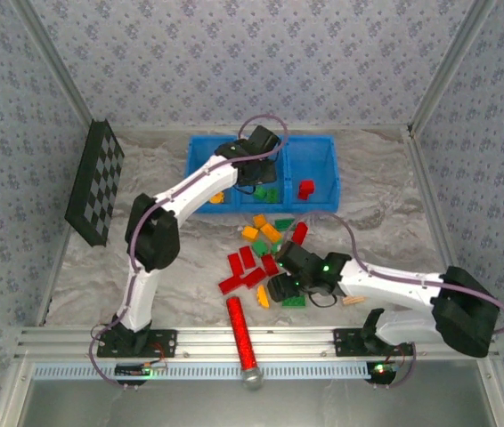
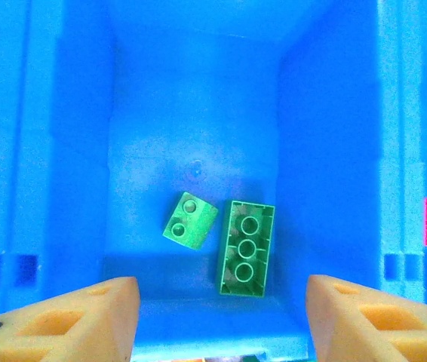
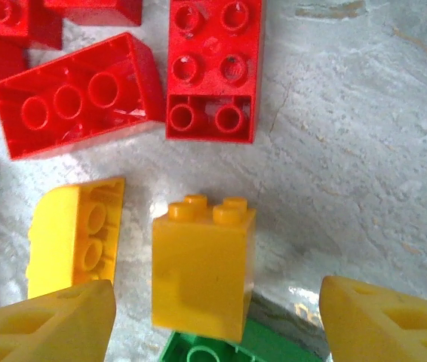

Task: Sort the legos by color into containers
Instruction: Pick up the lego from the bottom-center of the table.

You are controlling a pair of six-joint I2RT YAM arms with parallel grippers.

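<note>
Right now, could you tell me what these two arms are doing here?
They are sorting Lego bricks by colour into a blue bin. The left gripper hangs open over its middle compartment, where two green bricks lie. The right gripper is open above a yellow brick on the table, not yet gripping it. One red brick sits in the right compartment; many bricks lie loose.

Left gripper [image 2: 221,305] agape over blue compartment [image 2: 327,151]: small green lego [image 2: 190,221] beside long green lego [image 2: 246,247] (close).
</note>
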